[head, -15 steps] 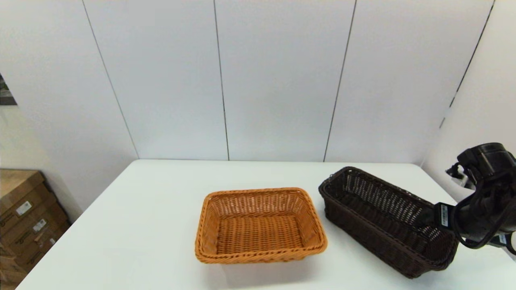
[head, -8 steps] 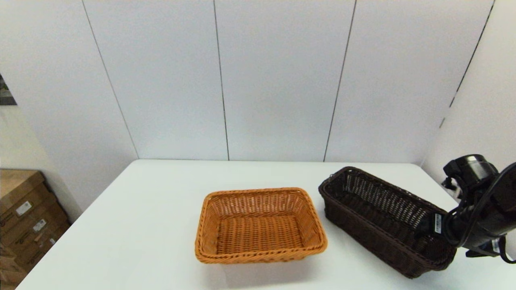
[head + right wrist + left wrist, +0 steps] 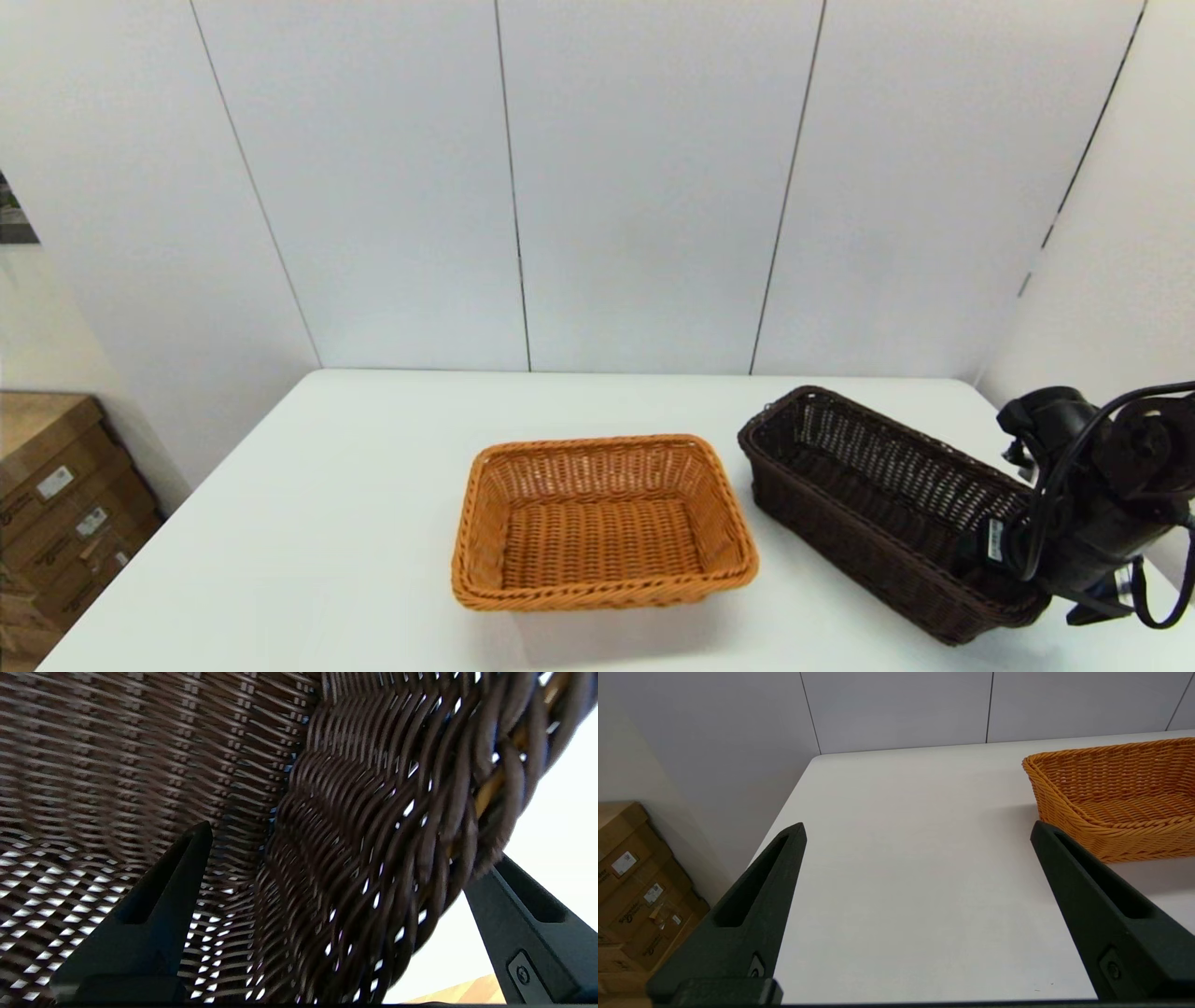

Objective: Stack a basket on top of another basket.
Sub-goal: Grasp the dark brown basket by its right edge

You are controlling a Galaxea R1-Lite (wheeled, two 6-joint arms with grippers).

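Note:
The dark brown basket (image 3: 868, 499) stands on the right of the table, lying at an angle. The orange basket (image 3: 602, 523) sits at the table's middle, apart from it, and also shows in the left wrist view (image 3: 1115, 784). My right gripper (image 3: 991, 558) is open at the dark basket's near end. In the right wrist view, my right gripper (image 3: 350, 844) straddles the dark basket's (image 3: 355, 812) end wall, one finger (image 3: 154, 905) inside and the other finger (image 3: 523, 919) outside. My left gripper (image 3: 917, 828) is open and holds nothing, well above the table left of the orange basket.
The white table (image 3: 355, 523) meets grey wall panels at its back and right. Cardboard boxes (image 3: 56, 495) are stacked on the floor off the table's left edge. The right arm's cables hang by the table's right edge.
My right arm has dropped and tilted down, bringing its gripper onto the dark basket's near end wall. Neither basket has visibly moved.

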